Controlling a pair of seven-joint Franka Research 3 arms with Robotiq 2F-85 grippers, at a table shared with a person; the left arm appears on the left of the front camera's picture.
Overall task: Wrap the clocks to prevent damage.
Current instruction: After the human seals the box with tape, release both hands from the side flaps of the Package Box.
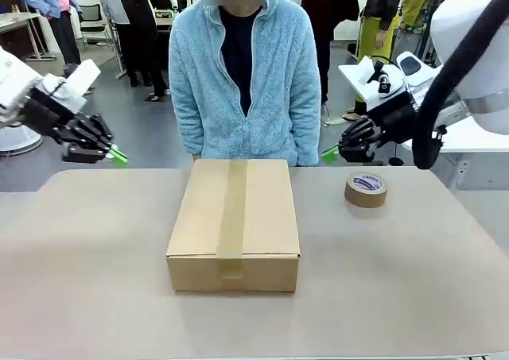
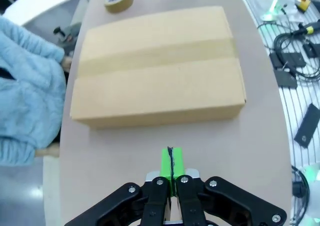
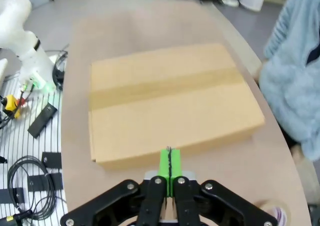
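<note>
The clocks are out of view. A closed brown cardboard box (image 1: 235, 217), with a strip of brown tape along its top seam, lies in the middle of the table. My left gripper (image 1: 118, 156) hovers shut and empty above the table's far left edge, well left of the box. My right gripper (image 1: 329, 153) hangs shut and empty above the far edge, right of the box. In the left wrist view the green pads (image 2: 170, 158) press together, short of the box (image 2: 157, 71). In the right wrist view the shut gripper (image 3: 169, 161) hovers over the near edge of the box (image 3: 170, 101).
A brown tape roll (image 1: 366, 189) lies flat on the table to the right of the box, below my right gripper. A person in a light blue fleece (image 1: 238, 74) stands at the far edge behind the box. Cables and small devices (image 2: 295, 61) lie off the table's robot side.
</note>
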